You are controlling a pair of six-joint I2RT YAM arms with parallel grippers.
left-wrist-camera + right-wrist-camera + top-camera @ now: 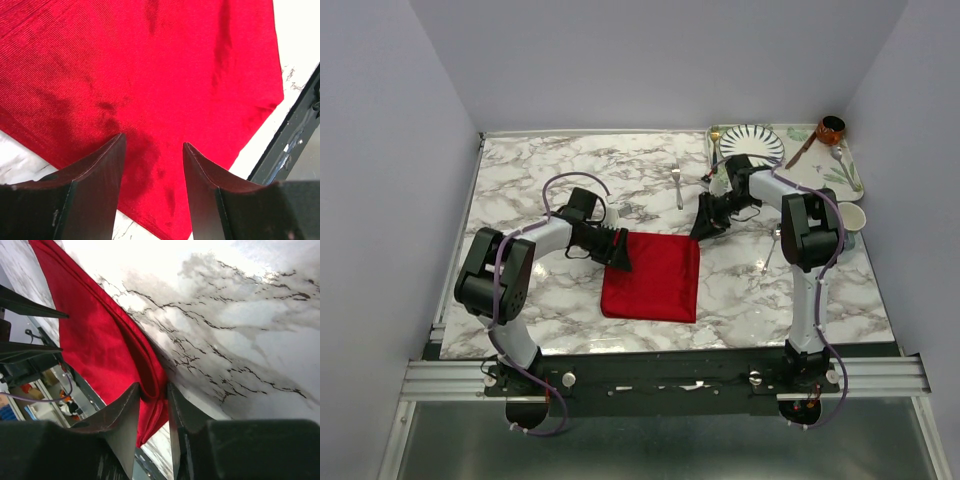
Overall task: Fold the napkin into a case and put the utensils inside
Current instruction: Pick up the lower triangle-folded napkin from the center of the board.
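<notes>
**A:** Entry 1, the napkin?
**B:** Napkin [652, 277]: red, lying flat near the middle of the worktop [550, 170], between the 2 arms. The right wrist view shows a doubled edge, so at least 1 fold looks made. It is a broad near-square, not a narrow case.

**A:** Entry 2, left pincer?
**B:** Left pincer [152, 142]: at the napkin's far left corner. Its jaws stand apart over the cloth and grip nothing.

**A:** Entry 3, right pincer?
**B:** Right pincer [152, 390]: at the far right corner. Its jaws are drawn in on the doubled edge, with red cloth pinched between them.

**A:** Entry 4, utensils?
**B:** 1 fork [676, 183]: on bare worktop beyond the napkin, well apart from it and from both pincers.

**A:** Status?
**B:** Early, by my reading. Folding looks under way. Narrowing the cloth to a pocket is left to do, and so is loading the fork.
</notes>
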